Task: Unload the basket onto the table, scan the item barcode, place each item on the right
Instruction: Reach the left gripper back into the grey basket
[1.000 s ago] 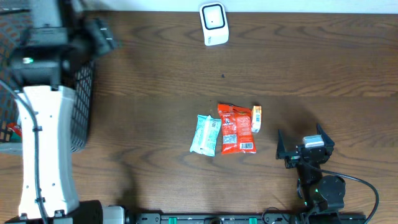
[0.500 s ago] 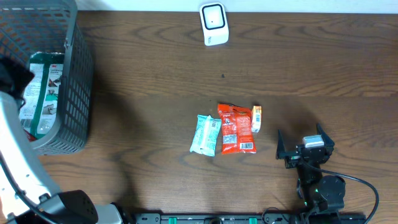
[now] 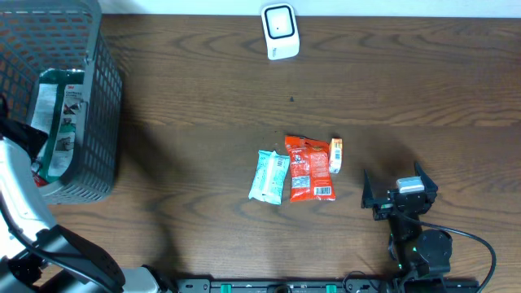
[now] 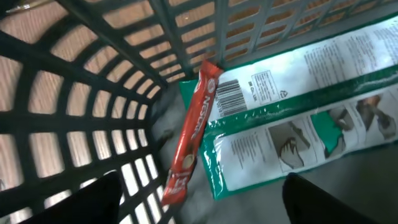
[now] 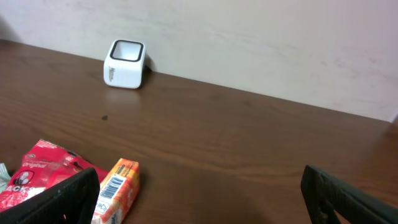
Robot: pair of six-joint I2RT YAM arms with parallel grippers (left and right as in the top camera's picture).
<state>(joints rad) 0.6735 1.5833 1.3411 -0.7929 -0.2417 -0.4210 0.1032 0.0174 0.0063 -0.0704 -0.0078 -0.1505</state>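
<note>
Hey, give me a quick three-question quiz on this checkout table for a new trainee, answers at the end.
1. True or false: a red bar lies inside the basket with the green packet.
2. How many items lie together in the middle of the table? A two, B three, C five.
3. Fill in: the white ____ stands at the table's far edge.

Key
1. True.
2. B: blue packet, red packet, orange box.
3. Scanner.
</note>
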